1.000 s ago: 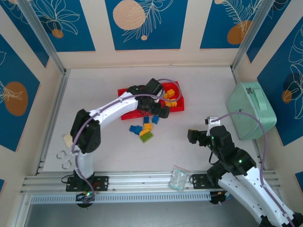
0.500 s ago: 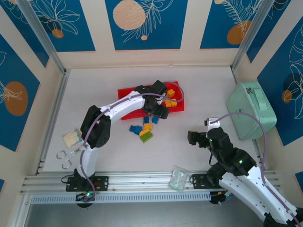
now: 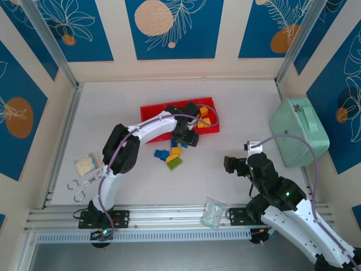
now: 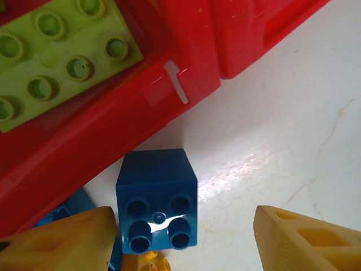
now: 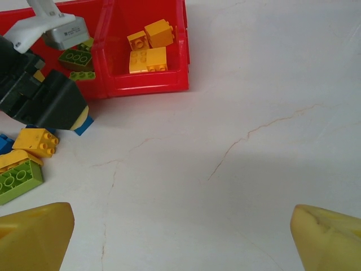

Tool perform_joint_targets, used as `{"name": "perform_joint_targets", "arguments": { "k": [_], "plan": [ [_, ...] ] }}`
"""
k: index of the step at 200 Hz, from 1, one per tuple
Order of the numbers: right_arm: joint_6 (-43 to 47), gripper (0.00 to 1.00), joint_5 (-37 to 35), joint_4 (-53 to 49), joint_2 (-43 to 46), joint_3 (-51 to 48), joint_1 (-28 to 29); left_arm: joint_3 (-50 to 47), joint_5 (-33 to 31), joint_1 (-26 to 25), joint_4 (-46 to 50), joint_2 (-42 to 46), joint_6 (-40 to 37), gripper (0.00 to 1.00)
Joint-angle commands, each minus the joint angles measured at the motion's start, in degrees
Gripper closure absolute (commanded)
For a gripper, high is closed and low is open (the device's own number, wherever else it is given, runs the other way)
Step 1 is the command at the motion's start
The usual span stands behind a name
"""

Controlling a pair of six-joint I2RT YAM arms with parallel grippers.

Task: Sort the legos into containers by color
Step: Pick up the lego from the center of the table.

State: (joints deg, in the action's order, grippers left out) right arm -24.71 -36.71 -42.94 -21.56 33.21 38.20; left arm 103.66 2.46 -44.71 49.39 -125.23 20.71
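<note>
Movement in the top view: the left arm (image 3: 146, 125) has folded inward while the left gripper (image 3: 186, 137) remains at the near wall of the red tray (image 3: 151, 108), above the loose legos (image 3: 172, 157); the right gripper (image 3: 228, 164) waits well apart. Left wrist view: jaws half-closed astride a blue brick (image 4: 157, 206) on the table (image 4: 271, 113) just outside the tray, a gap showing on one side, so not yet grasped; a blue pick looks imminent. Right wrist view: right jaws spread wide, empty; orange-yellow bricks (image 5: 148, 48) already lie in the end compartment.
</note>
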Motion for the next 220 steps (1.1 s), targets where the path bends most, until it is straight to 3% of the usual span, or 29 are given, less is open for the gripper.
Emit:
{"name": "perform_joint_targets", "arguments": {
  "k": [1,33,70,133,157,220],
  "plan": [
    [-0.25,0.01,-1.52,0.40,0.64,-0.42,0.26,1.77,-3.41,-0.30,3.43,-1.53,0.16,0.31],
    [0.18,0.01,-0.91,0.84,0.55,-0.56,0.21,3.39,-4.22,-0.25,4.26,-3.34,0.03,0.31],
    [0.08,0.01,-0.78,0.76,0.56,-0.54,0.21,7.03,-0.29,-0.23,4.96,-6.91,-0.71,0.42],
    [0.27,0.01,-0.06,1.04,0.47,-0.77,0.65,9.15,-1.57,-0.35,6.99,-9.15,-0.22,0.63],
    [0.36,0.01,0.49,1.15,0.25,-0.75,0.72,8.47,-1.43,-0.46,7.67,-8.17,-0.41,0.72],
    [0.28,0.01,0.45,1.10,-0.10,-0.54,0.91,7.72,-2.15,-2.02,13.02,0.69,-0.41,0.76]
  ]
}}
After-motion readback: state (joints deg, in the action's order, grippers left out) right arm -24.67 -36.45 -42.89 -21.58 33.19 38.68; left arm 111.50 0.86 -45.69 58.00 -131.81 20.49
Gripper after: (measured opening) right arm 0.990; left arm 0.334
